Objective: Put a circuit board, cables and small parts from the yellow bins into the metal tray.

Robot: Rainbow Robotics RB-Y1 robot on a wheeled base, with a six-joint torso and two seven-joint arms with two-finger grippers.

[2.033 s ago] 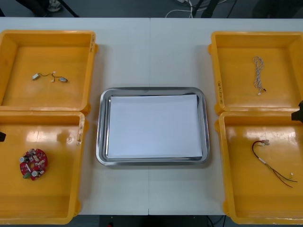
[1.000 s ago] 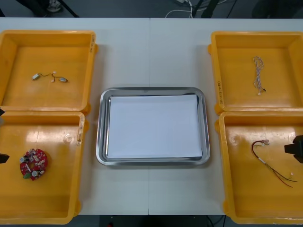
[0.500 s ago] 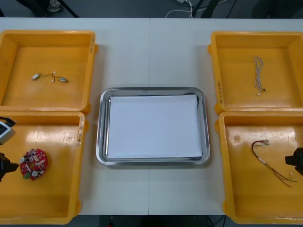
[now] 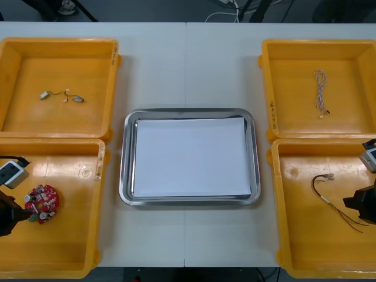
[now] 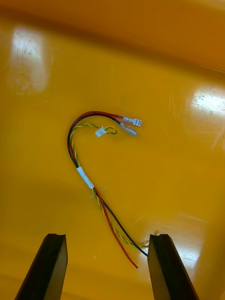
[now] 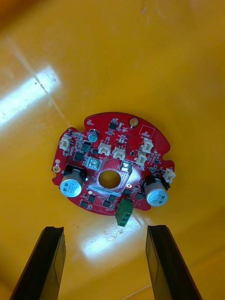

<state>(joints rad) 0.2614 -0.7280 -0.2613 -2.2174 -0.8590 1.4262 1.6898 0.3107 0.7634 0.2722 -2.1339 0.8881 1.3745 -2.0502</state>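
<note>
I'm seeing the circuit board (image 6: 112, 164) lying centred just ahead of my wide-open left pincer (image 6: 104, 229). The right pincer (image 5: 108, 236), also wide, is hovering over the red and yellow cable (image 5: 86, 179), whose tail is pointing between its fingers.

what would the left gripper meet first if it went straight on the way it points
Probably the red circuit board, lying just ahead of the open left gripper; depth is unclear.

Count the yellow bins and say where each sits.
4. Far left bin, near left bin under the left gripper, far right bin, near right bin under the right gripper; the metal tray lies between the pairs. None appears hidden.
</note>
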